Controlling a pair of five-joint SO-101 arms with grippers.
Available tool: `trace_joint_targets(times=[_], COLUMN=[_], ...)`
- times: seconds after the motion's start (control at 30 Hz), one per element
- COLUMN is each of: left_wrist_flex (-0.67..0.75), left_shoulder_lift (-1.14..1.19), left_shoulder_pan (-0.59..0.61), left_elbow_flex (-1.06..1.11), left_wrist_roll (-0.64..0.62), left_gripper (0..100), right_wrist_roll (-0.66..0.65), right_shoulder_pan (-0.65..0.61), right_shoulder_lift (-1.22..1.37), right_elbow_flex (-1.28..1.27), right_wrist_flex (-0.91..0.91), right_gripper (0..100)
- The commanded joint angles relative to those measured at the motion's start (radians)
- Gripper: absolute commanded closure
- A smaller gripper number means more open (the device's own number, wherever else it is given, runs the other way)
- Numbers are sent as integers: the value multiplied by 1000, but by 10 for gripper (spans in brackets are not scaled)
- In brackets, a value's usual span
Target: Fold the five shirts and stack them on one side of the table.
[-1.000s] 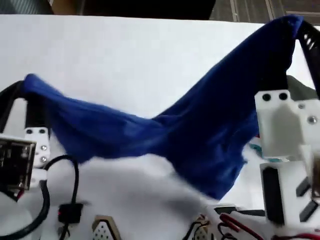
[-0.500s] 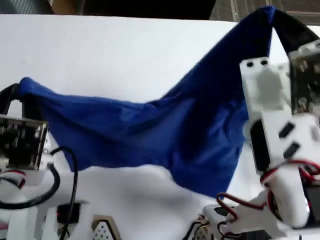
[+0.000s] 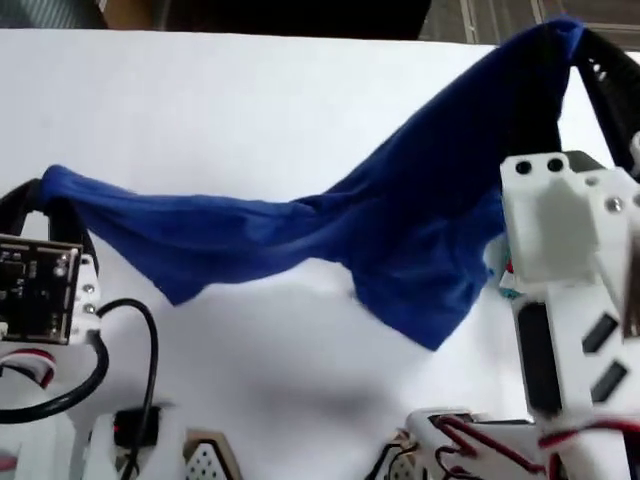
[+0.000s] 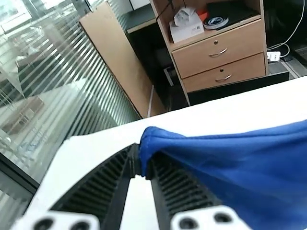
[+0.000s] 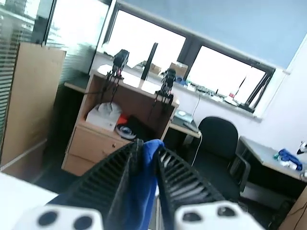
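A blue shirt (image 3: 400, 230) hangs stretched in the air above the white table (image 3: 250, 100), held at two corners. My left gripper (image 4: 142, 165) is shut on the shirt's corner (image 4: 153, 139) at the table's left side; in the high view that gripper (image 3: 45, 190) sits by the left edge. My right gripper (image 5: 146, 153) is shut on another corner (image 5: 152, 146), raised high at the far right, where it shows in the high view (image 3: 570, 35). The cloth sags in the middle and its lowest flap (image 3: 425, 310) hangs over the table's right half.
Other folded garments (image 3: 500, 278) peek out at the right behind the right arm's white body (image 3: 560, 260). Cables and arm bases (image 3: 140, 420) line the near edge. Beyond the table's far edge stand wooden drawers (image 4: 220, 52).
The shirt has been lifted: its lower hem rose off the table near the front. The right arm swung back rightward with its corner; the left corner stayed about where it was.
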State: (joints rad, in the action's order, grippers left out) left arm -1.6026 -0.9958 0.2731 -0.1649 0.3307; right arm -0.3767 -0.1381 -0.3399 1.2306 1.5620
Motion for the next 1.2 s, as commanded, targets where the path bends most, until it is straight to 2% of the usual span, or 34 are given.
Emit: trace_joint_targets(times=[0.0,0.17,0.33,0.47,0.73,0.93,1.03,1.17], left_wrist_flex=[-18,12,-14,-46,-25,167,255,301], left_shoulder_lift=[-15,-155,-272,-301,-299,-115,28,219], left_shoulder_pan=[9,9,31,81,84,78,51,-6], left_elbow_flex=[47,176,179,179,203,325,311,265], left_wrist_roll=[-9,-3,-3,-3,-5,-12,-12,-8], left_gripper=[976,976,976,976,976,976,976,976], right_wrist_roll=[2,2,2,2,0,0,0,0], right_shoulder_pan=[-7,-39,-108,-113,-116,-113,-113,-111], right_shoulder_lift=[-16,-21,-105,-153,-145,-39,31,139], right_elbow_flex=[26,28,18,17,-29,-209,-285,-382], right_wrist_flex=[-30,-27,-5,10,15,-82,-160,-246], right_gripper=[978,978,978,978,978,978,978,977])
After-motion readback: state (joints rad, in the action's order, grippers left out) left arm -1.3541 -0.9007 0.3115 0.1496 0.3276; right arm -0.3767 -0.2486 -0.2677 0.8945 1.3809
